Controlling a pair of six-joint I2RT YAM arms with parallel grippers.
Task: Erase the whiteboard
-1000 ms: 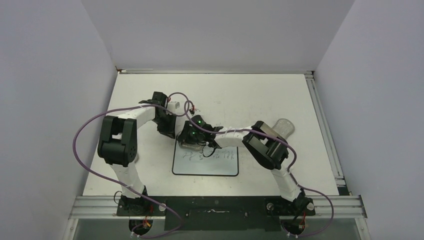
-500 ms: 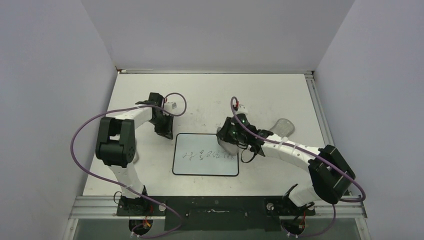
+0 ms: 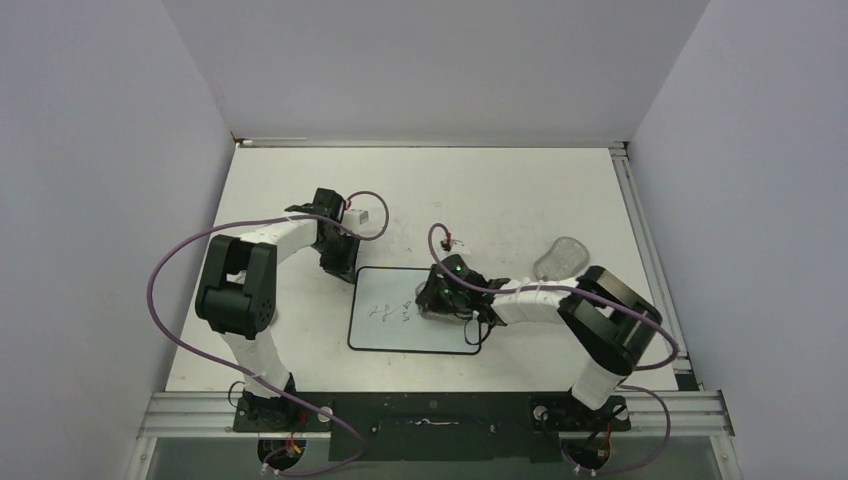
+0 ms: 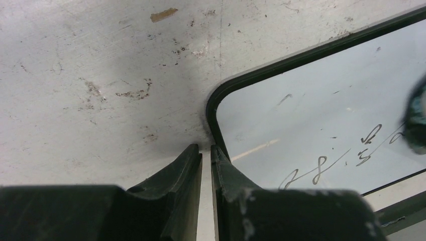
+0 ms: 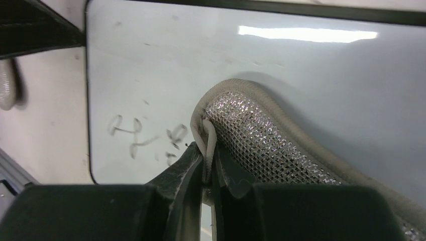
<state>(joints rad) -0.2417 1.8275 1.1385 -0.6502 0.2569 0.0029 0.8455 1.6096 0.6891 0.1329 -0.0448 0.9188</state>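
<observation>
Though the dark scribbles (image 3: 390, 311) on the whiteboard (image 3: 400, 337), lying mid-table, spell nothing legible, they now cover only its left half; the right-hand marks of half a second ago are gone. The right gripper (image 3: 441, 300), stretched low and leftward, pinches a grey mesh-faced pad (image 5: 261, 135) against the board. The left gripper (image 4: 206, 150), its fingers nearly together around nothing visible, sits at the board's far-left corner.

White-linked arms (image 3: 290, 232) with black joints, purple cables (image 3: 160, 268) and black jaws.
</observation>
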